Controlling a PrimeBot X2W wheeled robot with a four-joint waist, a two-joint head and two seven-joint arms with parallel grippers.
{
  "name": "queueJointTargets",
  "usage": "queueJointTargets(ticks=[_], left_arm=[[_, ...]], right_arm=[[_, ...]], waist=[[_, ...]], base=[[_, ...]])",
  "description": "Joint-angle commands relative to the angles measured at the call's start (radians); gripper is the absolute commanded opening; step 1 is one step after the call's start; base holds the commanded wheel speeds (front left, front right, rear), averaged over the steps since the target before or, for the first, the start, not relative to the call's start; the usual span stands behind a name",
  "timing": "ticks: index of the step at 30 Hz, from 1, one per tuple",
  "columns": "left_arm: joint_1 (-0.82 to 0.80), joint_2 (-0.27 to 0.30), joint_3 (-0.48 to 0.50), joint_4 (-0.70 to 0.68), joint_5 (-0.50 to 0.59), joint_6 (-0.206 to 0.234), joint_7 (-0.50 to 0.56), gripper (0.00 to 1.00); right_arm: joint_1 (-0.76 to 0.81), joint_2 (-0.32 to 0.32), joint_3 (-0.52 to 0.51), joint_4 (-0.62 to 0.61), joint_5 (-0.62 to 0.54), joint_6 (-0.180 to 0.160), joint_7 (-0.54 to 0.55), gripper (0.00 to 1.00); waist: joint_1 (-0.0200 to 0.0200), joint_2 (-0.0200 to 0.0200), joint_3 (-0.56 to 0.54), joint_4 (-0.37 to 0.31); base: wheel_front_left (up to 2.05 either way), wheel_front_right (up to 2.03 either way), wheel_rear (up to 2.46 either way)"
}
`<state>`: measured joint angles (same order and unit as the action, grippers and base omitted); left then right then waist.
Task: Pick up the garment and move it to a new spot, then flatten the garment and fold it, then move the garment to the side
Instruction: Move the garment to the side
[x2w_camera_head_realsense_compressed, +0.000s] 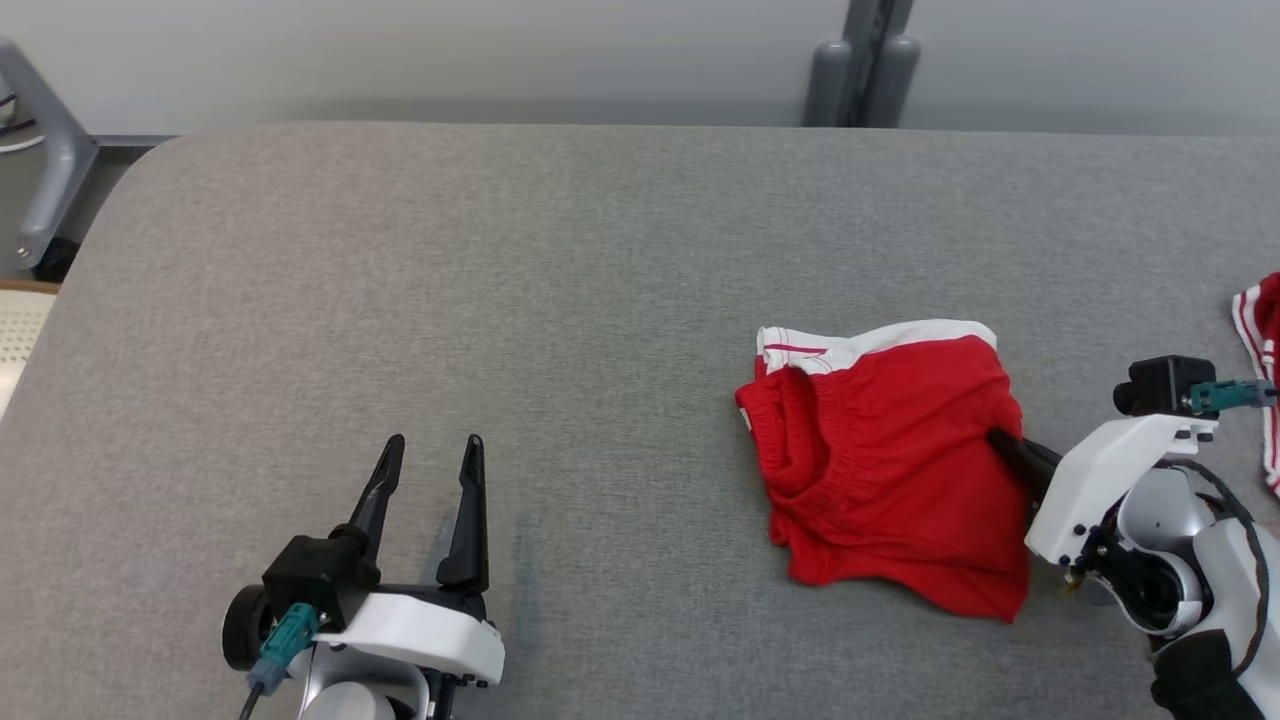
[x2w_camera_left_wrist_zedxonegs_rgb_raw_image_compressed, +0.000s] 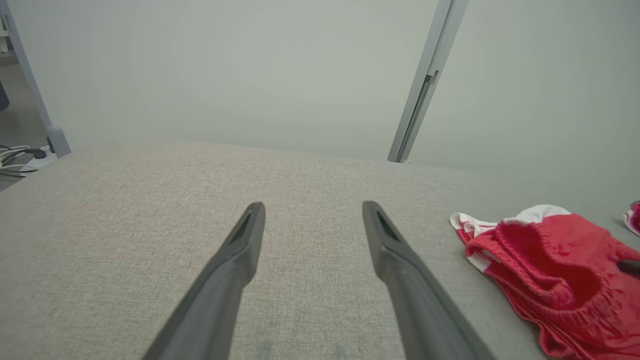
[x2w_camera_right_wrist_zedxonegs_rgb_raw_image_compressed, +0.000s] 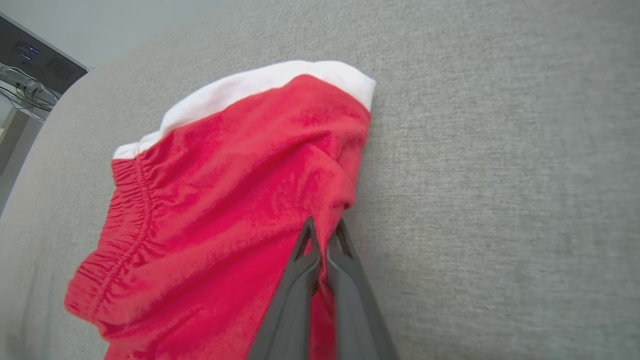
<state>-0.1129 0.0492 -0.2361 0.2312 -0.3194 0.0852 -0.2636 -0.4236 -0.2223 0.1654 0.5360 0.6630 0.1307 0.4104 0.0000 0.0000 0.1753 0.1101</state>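
Observation:
The garment (x2w_camera_head_realsense_compressed: 885, 455) is a pair of red shorts with a white hem band, lying crumpled on the right half of the grey table (x2w_camera_head_realsense_compressed: 560, 290). My right gripper (x2w_camera_head_realsense_compressed: 995, 440) reaches in from the right and is shut on the garment's right edge. In the right wrist view its two dark fingers (x2w_camera_right_wrist_zedxonegs_rgb_raw_image_compressed: 300, 270) pinch a fold of the red cloth (x2w_camera_right_wrist_zedxonegs_rgb_raw_image_compressed: 215, 200) between them at the gripper (x2w_camera_right_wrist_zedxonegs_rgb_raw_image_compressed: 325, 226). My left gripper (x2w_camera_head_realsense_compressed: 432, 448) stands open at the lower left, nothing between its fingers (x2w_camera_left_wrist_zedxonegs_rgb_raw_image_compressed: 240, 250), well apart from the garment (x2w_camera_left_wrist_zedxonegs_rgb_raw_image_compressed: 555, 270).
Another red and white striped cloth (x2w_camera_head_realsense_compressed: 1262, 360) lies at the table's right edge. A grey post (x2w_camera_head_realsense_compressed: 868, 62) stands behind the table, and a grey frame (x2w_camera_head_realsense_compressed: 45, 170) stands past its rounded left corner. Bare grey tabletop spreads between the left gripper and the garment.

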Motion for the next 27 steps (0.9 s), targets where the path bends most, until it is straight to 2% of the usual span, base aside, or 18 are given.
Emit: queueJointTargets(ticks=[1,10,17,22,27], left_arm=[[-0.018,0.003,0.008,-0.005,0.009,-0.004,-0.001,1.00],[-0.020,0.003,0.016,-0.003,0.041,-0.016,-0.001,1.00],[-0.030,0.004,0.018,0.006,0.066,-0.029,-0.001,1.00],[-0.046,0.004,0.010,0.018,0.081,-0.039,-0.001,1.00],[-0.050,0.004,0.001,0.030,0.084,-0.045,-0.001,1.00]], right_arm=[[-0.013,-0.024,0.000,-0.007,0.007,0.000,0.001,0.00],[-0.017,-0.096,-0.023,-0.060,0.002,0.000,0.013,0.00],[-0.001,-0.101,-0.046,-0.091,-0.005,0.000,0.016,0.00],[0.011,-0.093,-0.057,-0.101,-0.016,0.000,0.008,0.00],[0.005,-0.091,-0.056,-0.099,-0.034,0.000,0.002,0.00]], waist=[[0.0000,0.0000,0.000,-0.045],[0.0000,0.0000,0.011,-0.198],[0.0000,0.0000,0.030,-0.284],[0.0000,0.0000,0.039,-0.314],[0.0000,0.0000,0.033,-0.306]], base=[[0.00,0.00,0.00],[0.00,0.00,0.00],[0.00,0.00,0.00],[0.00,0.00,0.00],[0.00,0.00,0.00]])
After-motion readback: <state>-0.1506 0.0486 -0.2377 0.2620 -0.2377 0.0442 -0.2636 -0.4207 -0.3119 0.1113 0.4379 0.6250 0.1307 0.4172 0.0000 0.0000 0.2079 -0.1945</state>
